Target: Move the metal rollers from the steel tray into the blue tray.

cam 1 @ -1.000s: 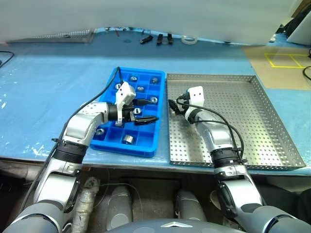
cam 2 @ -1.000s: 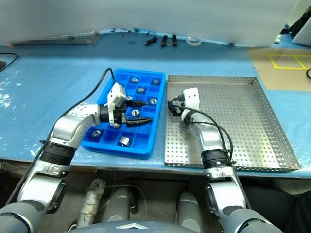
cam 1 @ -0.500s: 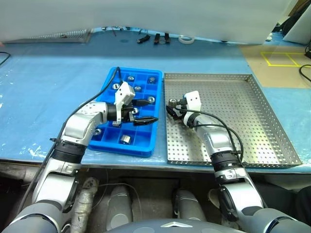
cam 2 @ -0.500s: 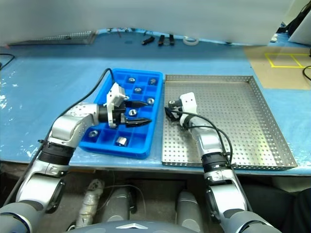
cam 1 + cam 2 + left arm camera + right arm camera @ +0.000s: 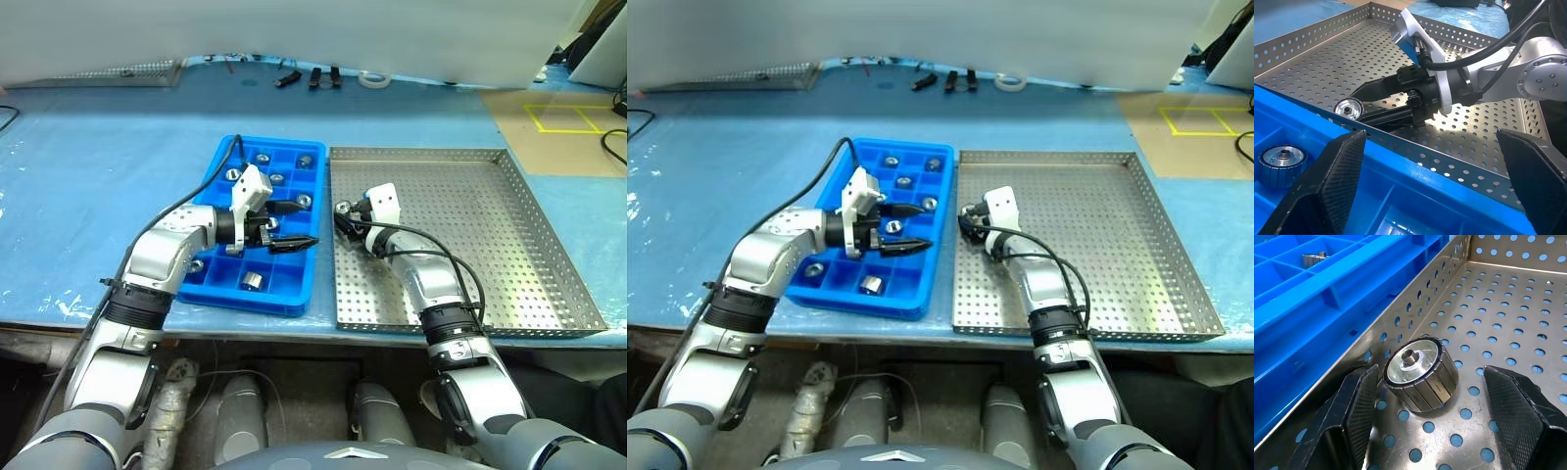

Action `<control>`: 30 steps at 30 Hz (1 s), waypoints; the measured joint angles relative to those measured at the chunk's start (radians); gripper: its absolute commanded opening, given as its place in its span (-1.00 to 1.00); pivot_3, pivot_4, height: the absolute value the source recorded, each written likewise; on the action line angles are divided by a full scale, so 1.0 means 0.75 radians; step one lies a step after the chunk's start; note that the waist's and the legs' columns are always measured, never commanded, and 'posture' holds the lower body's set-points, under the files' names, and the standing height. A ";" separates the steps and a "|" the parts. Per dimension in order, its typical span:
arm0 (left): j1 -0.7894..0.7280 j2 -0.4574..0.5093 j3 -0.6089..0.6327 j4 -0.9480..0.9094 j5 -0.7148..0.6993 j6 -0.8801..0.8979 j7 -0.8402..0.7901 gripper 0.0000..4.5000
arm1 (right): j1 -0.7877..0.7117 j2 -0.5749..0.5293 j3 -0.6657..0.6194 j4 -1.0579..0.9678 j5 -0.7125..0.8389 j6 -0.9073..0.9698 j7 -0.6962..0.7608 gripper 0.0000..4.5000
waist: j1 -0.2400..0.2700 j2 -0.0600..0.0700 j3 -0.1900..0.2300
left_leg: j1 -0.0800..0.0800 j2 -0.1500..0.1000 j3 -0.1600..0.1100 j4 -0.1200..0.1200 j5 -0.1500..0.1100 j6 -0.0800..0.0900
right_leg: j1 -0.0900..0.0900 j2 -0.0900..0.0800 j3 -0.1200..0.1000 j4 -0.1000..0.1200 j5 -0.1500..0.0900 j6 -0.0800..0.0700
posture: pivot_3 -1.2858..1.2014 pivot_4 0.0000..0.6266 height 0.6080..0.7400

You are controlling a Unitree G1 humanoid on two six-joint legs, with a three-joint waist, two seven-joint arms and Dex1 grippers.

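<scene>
One metal roller, silver with a dark ribbed rim, lies on its side on the steel tray, close to the wall nearest the blue tray. My right gripper is low over the steel tray and open, one finger on each side of this roller. One finger is almost against it and the other stands a gap away. My left gripper hovers over the blue tray, wide open, nothing between its fingers. Several rollers sit in the blue tray's compartments.
A grey mesh tray lies at the back left of the blue-covered table. Black tools and a white tape roll lie along the back edge. A brown board with yellow lines is at the far right.
My right gripper's fingers have drawn in around the roller in the steel tray. The left gripper has stayed still and open. The camera's view has shifted slightly.
</scene>
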 measured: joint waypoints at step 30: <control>0.100 0.147 0.063 -0.138 -0.078 0.069 -0.029 1.00 | 0.155 -0.380 0.055 -0.861 0.219 0.434 0.400 -0.24 | 0.028 0.000 0.000 | 0.000 0.000 0.000 -0.002 0.000 0.000 | 0.000 0.000 0.000 -0.001 0.000 0.000 | 0.03 -0.52 1.00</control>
